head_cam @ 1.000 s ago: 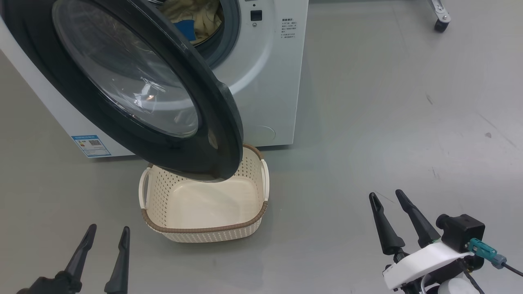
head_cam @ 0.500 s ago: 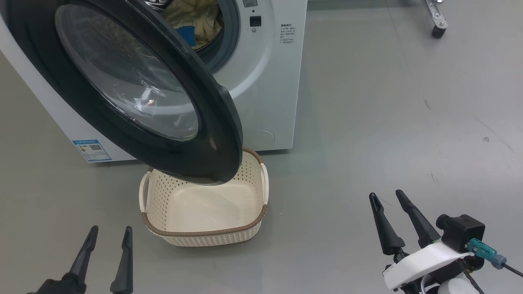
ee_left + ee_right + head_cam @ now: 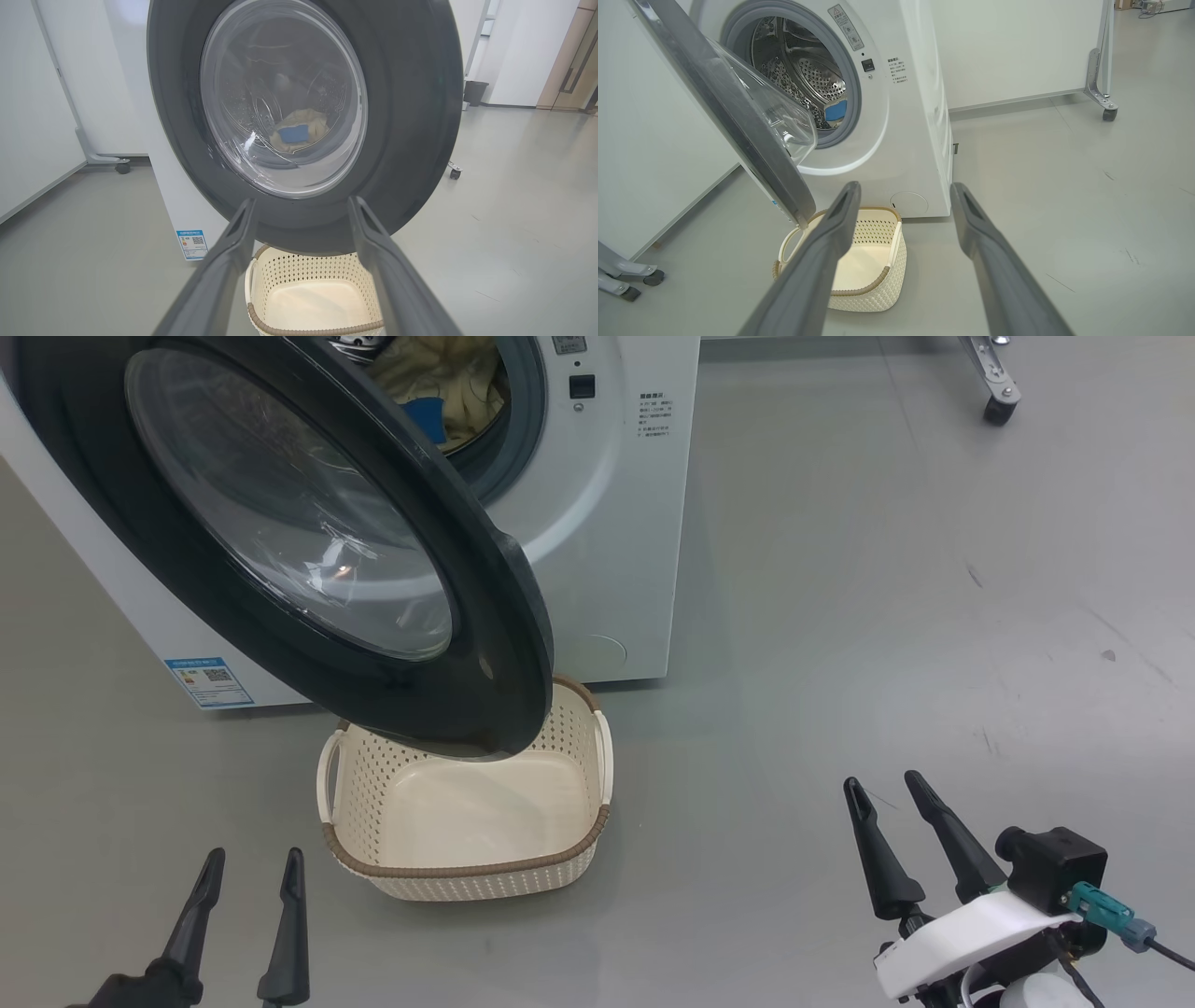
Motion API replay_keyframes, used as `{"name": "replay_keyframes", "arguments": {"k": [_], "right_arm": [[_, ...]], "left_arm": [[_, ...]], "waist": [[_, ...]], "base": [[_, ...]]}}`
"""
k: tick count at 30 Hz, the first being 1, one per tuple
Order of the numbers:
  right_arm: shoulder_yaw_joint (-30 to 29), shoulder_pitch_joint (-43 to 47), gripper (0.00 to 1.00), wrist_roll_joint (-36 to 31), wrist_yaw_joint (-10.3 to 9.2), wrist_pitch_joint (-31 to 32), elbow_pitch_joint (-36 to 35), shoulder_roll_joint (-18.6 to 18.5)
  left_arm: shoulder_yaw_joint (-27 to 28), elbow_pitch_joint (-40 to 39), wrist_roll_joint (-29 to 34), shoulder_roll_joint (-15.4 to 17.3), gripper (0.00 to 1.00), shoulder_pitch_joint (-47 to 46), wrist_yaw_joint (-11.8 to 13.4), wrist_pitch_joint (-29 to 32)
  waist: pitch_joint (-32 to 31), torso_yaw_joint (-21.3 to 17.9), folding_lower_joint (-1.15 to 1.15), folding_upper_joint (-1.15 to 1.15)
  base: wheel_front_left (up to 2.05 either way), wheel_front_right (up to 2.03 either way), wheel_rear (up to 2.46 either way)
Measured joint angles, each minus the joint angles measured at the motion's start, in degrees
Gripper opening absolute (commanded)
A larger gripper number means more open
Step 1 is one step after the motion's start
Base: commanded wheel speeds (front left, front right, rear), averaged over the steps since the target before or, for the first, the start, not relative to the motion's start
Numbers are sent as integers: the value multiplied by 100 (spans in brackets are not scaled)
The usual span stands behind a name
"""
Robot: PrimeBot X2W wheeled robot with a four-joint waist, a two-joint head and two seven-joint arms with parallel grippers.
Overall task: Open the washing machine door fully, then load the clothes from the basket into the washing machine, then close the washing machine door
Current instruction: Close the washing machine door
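Observation:
The washing machine (image 3: 616,523) (image 3: 920,140) stands at the upper left with its door (image 3: 308,541) (image 3: 411,116) (image 3: 738,126) swung open over the basket. Pale yellow clothes (image 3: 448,383) (image 3: 299,123) with a blue piece (image 3: 425,413) (image 3: 835,111) lie in the drum. The cream basket (image 3: 373,803) (image 3: 308,270) (image 3: 878,289) sits on the floor below the door, with nothing inside. My left gripper (image 3: 252,863) (image 3: 301,205) is open at the lower left, short of the basket. My right gripper (image 3: 885,782) (image 3: 903,189) is open at the lower right, well clear of it.
Grey floor spreads wide to the right of the machine. A caster leg of a rolling frame (image 3: 999,387) (image 3: 1106,102) stands at the far upper right. Another caster (image 3: 122,167) sits left of the machine, beside white panels.
The head camera shifted a little, so the whole picture slid. Both grippers stay open and in place.

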Motion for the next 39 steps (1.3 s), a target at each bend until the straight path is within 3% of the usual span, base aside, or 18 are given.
{"name": "replay_keyframes", "arguments": {"k": [15,16,17,18,28,39], "right_arm": [[3,8,100,1,-1,0,-13,-11],[7,8,51,1,-1,0,-13,-11],[11,8,31,0,-1,0,-13,-11],[14,8,0,-3,-2,0,-13,-11],[-235,-48,0,-153,-59,-162,-445,-4],[-244,-767,0,-600,133,-234,-2019,40]], "left_arm": [[147,-1,152,-158,100,2,-93,0],[151,-1,164,-166,100,4,-111,0],[155,-1,169,-174,100,6,-112,0],[165,0,180,-185,100,9,-114,0],[288,-1,236,-252,100,54,-169,0],[250,16,286,-324,100,54,-269,0]], "waist": [[-3,20,0,0],[-5,21,0,0],[-8,22,0,0],[-12,23,0,0],[-36,33,0,0],[-4,196,0,0]], "base": [[0,0,0],[0,0,0],[0,0,0],[0,0,0],[0,0,0],[0,0,0]]}}
